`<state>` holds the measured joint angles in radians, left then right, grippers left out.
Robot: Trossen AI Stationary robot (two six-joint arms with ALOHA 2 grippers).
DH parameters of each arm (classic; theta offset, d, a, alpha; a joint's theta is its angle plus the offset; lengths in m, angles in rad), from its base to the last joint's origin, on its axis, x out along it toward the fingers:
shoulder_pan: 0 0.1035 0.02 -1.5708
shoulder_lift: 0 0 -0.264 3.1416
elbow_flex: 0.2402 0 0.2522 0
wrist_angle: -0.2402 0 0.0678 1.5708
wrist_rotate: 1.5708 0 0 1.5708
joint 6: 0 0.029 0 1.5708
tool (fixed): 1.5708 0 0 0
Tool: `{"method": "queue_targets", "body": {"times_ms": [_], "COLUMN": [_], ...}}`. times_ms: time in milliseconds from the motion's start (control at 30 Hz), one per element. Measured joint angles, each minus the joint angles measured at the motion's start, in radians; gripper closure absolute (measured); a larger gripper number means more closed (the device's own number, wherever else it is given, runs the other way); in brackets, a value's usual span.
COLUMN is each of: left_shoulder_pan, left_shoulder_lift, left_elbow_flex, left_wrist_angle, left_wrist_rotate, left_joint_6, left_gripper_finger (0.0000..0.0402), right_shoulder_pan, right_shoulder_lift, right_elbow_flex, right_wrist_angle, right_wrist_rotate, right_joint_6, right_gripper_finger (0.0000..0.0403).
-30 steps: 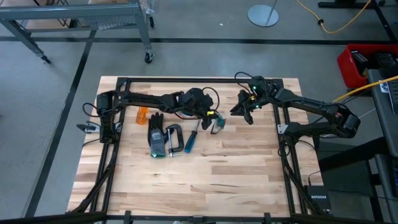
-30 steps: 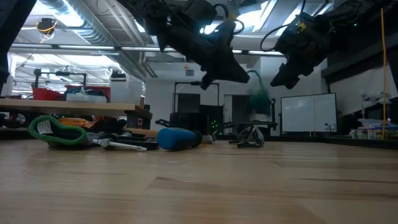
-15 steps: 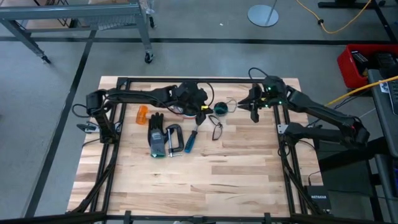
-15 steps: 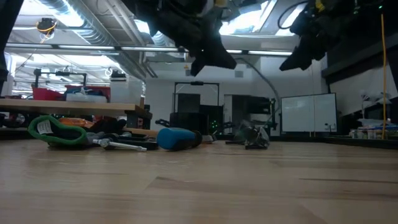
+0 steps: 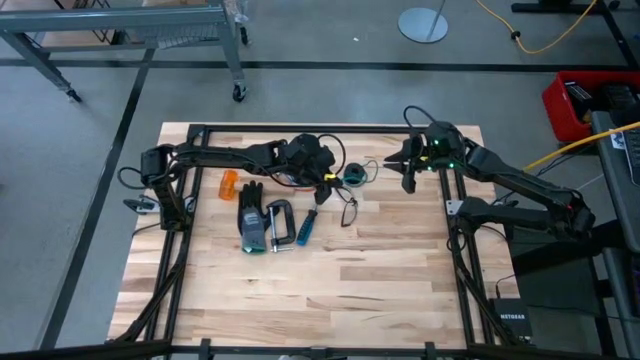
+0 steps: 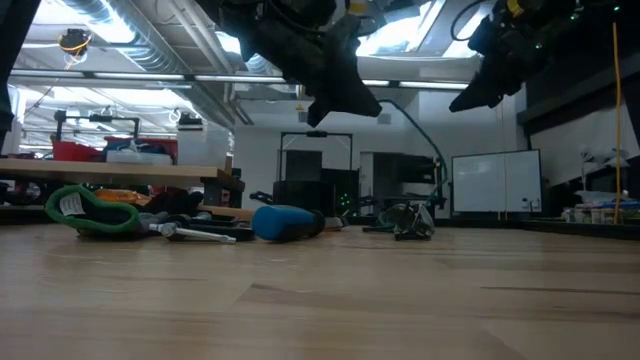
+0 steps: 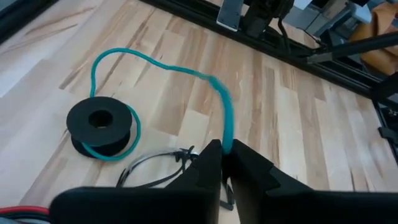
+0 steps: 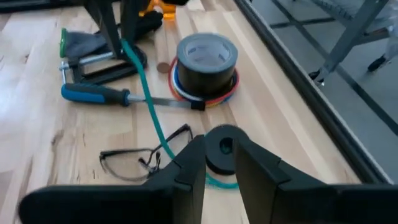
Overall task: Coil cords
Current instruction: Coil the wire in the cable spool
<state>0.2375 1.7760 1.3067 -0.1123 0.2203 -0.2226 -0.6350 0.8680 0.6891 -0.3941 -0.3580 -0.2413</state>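
Note:
A thin teal cord [image 7: 155, 62] runs from a small black spool [image 7: 99, 121], which lies flat on the wood, in a loose arc up to my left gripper [image 7: 225, 149]. That gripper is shut on it above the table's far middle [image 5: 326, 185]. In the right wrist view the same cord [image 8: 149, 106] slants down from the left gripper to the spool [image 8: 224, 152]. My right gripper [image 8: 219, 142] hangs open and empty in the air just right of the spool [image 5: 352, 177], at the far right [image 5: 405, 170]. My left gripper pinches the teal cord between its two fingers at a stretch away from the spool [image 7: 227, 138]. The fingers slant down from the table's left side. From them the cord arcs slackly through the air and drops to the spool, which stays on the table.
A wide black tape roll [image 8: 207, 59] with coloured rings at its base stands left of the spool. A blue-handled screwdriver [image 5: 307, 222], a clamp [image 5: 278, 222], a grey glove [image 5: 252, 220] and an orange piece [image 5: 229, 184] lie left of centre. A thin black glasses-like frame [image 5: 347, 210] lies near the spool.
My right gripper has risen and drawn back toward the table's far right corner, turning as it went. My left gripper has lifted a little with the teal cord, which now arcs from it down to the spool on the table.

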Motion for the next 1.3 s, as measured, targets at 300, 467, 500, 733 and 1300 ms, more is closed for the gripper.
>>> {"method": "queue_targets", "body": {"times_ms": [300, 467, 500, 733, 1300], "left_shoulder_pan": [0.002, 0.020, 0.024, 0.071, 0.170], "left_shoulder_lift": [0.017, 0.085, 0.100, 0.194, 0.205], "left_elbow_flex": [0.000, 0.000, 0.000, 0.000, 0.000], "left_wrist_angle": [-0.008, -0.013, -0.012, 0.052, 0.185], "left_wrist_rotate": [-0.072, -0.159, -0.175, -0.204, 0.047], "left_joint_6": [0.166, 0.200, 0.201, 0.146, -0.067], "left_gripper_finger": [0.0309, 0.0282, 0.0280, 0.0286, 0.0321], "right_shoulder_pan": [0.000, 0.000, 0.000, 0.000, -0.129], "right_shoulder_lift": [0.000, 0.037, 0.054, 0.253, 0.583], "right_elbow_flex": [0.000, 0.000, 0.000, 0.000, -0.001], "right_wrist_angle": [0.063, 0.061, 0.061, 0.069, 0.235], "right_wrist_rotate": [0.029, 0.060, 0.060, 0.039, -0.164], "right_joint_6": [0.059, 0.061, 0.061, 0.060, 0.144], "right_gripper_finger": [0.0317, 0.0317, 0.0317, 0.0317, 0.0317]}}
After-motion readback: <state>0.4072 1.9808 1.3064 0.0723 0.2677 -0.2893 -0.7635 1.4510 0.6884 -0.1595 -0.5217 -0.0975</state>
